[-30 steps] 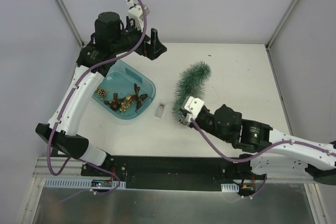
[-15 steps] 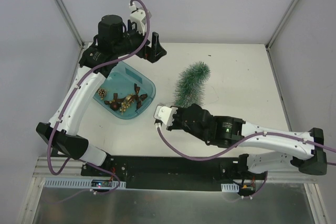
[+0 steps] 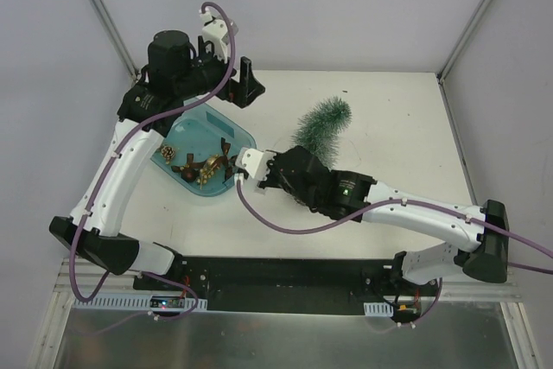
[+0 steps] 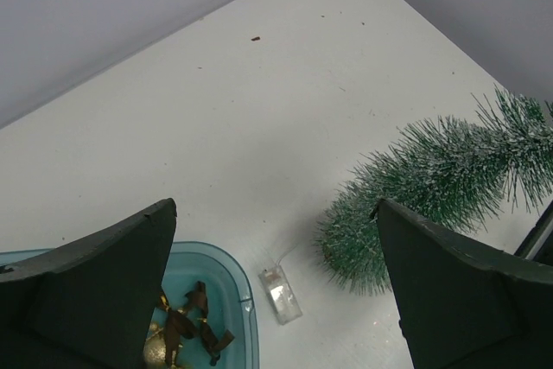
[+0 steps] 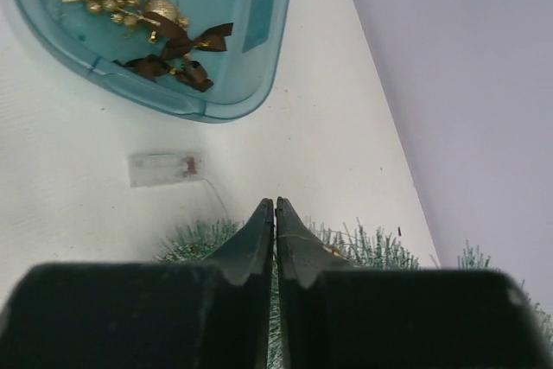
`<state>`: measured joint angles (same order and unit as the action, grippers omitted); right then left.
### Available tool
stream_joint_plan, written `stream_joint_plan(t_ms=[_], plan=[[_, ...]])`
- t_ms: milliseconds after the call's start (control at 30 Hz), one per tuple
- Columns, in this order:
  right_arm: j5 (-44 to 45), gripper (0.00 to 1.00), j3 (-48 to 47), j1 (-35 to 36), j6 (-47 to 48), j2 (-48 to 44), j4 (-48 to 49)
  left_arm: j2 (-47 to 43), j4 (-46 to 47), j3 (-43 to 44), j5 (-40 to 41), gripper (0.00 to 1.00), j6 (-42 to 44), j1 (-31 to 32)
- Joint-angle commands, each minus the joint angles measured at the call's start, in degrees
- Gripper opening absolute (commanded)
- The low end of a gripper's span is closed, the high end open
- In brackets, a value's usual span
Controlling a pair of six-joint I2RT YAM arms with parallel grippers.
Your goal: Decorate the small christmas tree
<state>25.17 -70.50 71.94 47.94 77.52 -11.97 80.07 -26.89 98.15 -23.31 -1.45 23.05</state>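
Beneath the right gripper [image 5: 275, 206], on the white worktop [image 3: 389, 118], the small christmas tree [image 3: 321, 125] lies on its side, slightly bowed. Its bristles show on either side of the closed fingers, and its base is not visible. No ornament is seen on it, so the decorating is judged barely begun. Just ahead of the fingertips rests a small clear battery box [image 5: 162, 168], from which a fine wire [image 5: 216, 196] runs back toward the tree. Whether the shut jaws pinch that wire cannot be told. Farther ahead sits the teal tray [image 5: 207, 112], holding brown ribbon bows and gold berry sprigs [image 5: 143, 15], gathered there as the supply of decorations. The left gripper [image 4: 272, 213] hangs beyond the tray's far rim with its fingers spread wide and empty. The tray is below it and the tree off to its right, so it is presumably poised to pick an ornament.
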Motion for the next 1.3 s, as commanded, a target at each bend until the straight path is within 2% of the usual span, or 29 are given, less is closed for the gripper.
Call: stream_joint_plan(t_ms=[0,200,333,400,700,833,1100,1267], plan=[[-1.1,0.12,-2.0,-2.7,-3.7,-1.9,4.5,-2.9,0.0,-0.2,0.4,0.99,-0.6,-2.9],[-1.3,0.35,-1.7,-3.1,-5.1,-1.6,7.7,-3.0,-0.1,-1.2,-2.2,0.99,-1.8,-4.1],[-2.6,0.42,-3.6,-3.0,-5.1,-1.0,8.8,-2.8,0.0,-1.7,-3.1,0.99,-2.2,-4.1],[-2.6,0.5,-5.3,-3.0,-5.1,-0.1,8.7,-2.8,0.0,-1.9,-3.1,0.99,-2.2,-4.1],[-0.7,0.56,-14.6,-3.1,-3.6,5.4,5.9,-4.7,0.0,-3.3,-3.0,0.99,-2.7,-5.1],[-1.1,0.62,-19.4,-3.8,-3.3,8.2,3.2,-5.7,0.0,-3.7,-3.8,0.99,-3.7,-6.8],[-4.0,0.6,-30.1,-7.2,-2.9,12.3,-5.0,-8.0,-0.2,-5.1,-4.0,0.99,-4.3,-9.4],[-7.0,0.44,-36.9,-10.6,-3.3,14.9,-11.6,-8.6,-0.2,-5.3,-3.5,0.99,-4.0,-10.1]])
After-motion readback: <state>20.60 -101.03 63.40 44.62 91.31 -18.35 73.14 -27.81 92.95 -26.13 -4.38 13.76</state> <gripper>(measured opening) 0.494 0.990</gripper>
